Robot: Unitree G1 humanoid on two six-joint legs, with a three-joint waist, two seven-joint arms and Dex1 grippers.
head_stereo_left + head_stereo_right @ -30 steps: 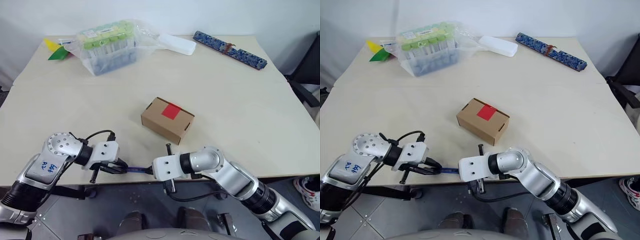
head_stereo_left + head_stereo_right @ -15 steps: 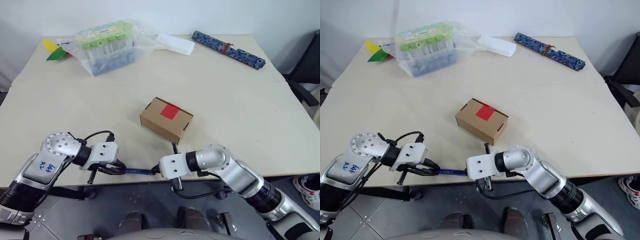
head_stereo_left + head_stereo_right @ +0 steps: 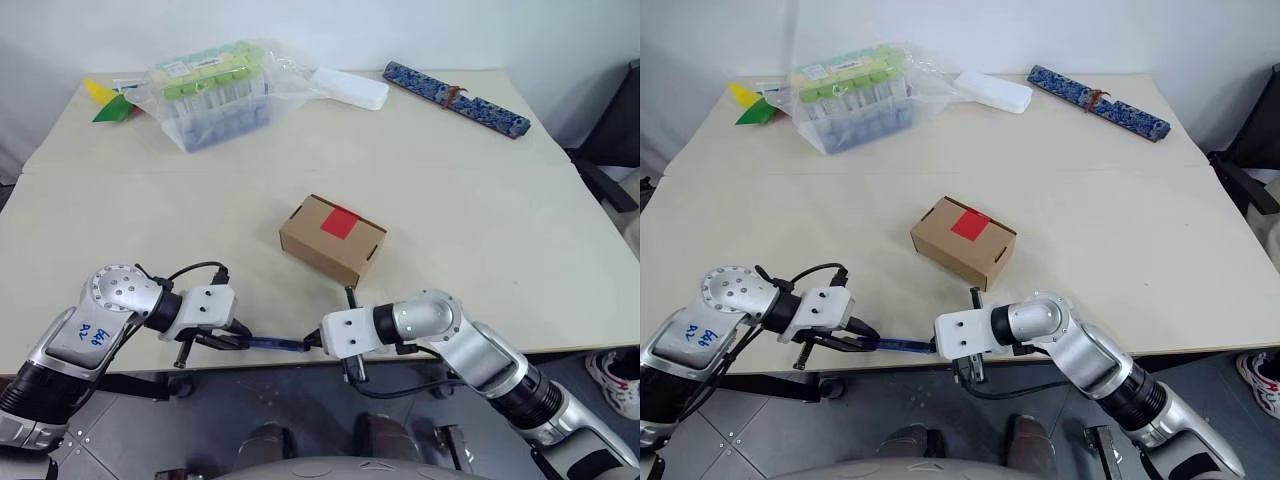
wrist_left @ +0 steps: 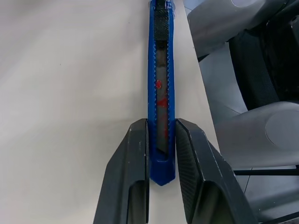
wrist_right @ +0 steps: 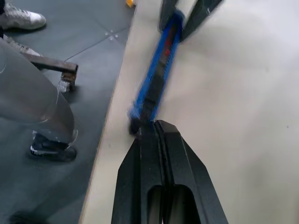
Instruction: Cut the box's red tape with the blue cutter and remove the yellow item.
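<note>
The left gripper's fingers (image 4: 135, 177) pinch the blue cutter (image 4: 160, 93), which runs toward twelve o'clock in its wrist view; the right gripper (image 5: 158, 127), pressed together, touches its far tip.

It looks like a lab: a plain table (image 3: 480, 190) holds a bagged rack of green-capped tubes (image 3: 212, 92).

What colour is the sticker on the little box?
Red. The sticker sits on the brown box, clearest in the left eye view.
</note>
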